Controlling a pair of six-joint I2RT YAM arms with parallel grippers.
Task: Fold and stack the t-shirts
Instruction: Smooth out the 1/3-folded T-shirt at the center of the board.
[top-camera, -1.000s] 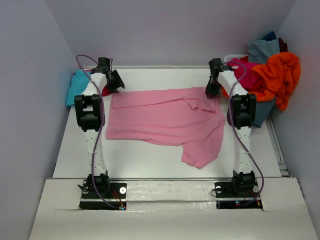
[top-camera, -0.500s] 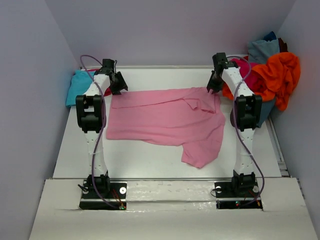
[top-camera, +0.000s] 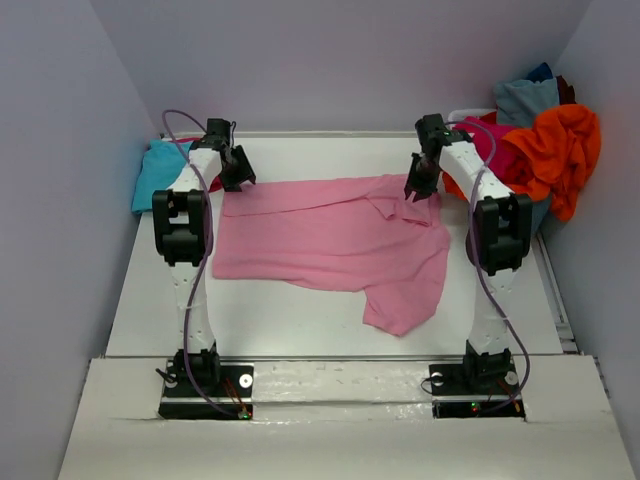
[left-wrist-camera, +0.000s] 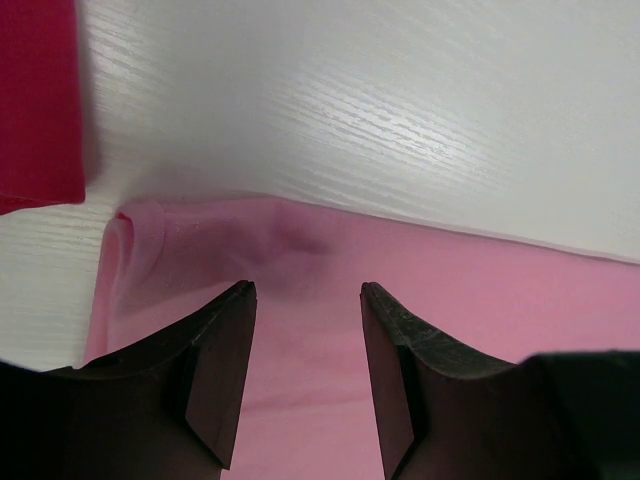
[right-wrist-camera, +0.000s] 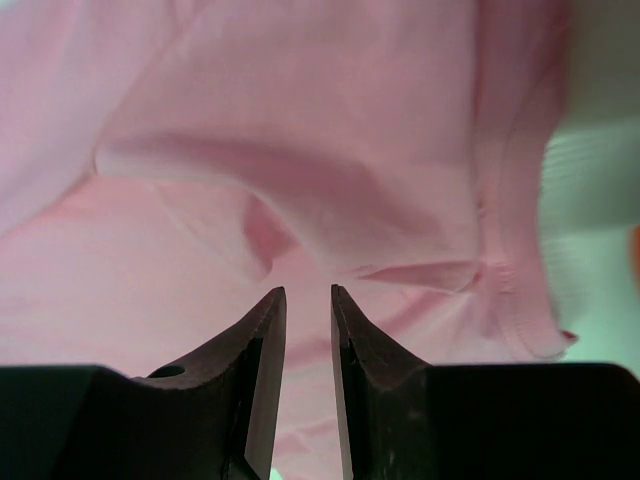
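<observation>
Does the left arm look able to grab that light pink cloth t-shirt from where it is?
Probably yes: the left gripper hangs open right above a far corner of the light pink cloth t-shirt, with nothing visible between them.

2 arms reach far forward, wrists bent down.
The left pincer (left-wrist-camera: 305, 290) gapes half-wide, nothing between; the right pincer (right-wrist-camera: 308, 292) shows only a narrow slit.
</observation>
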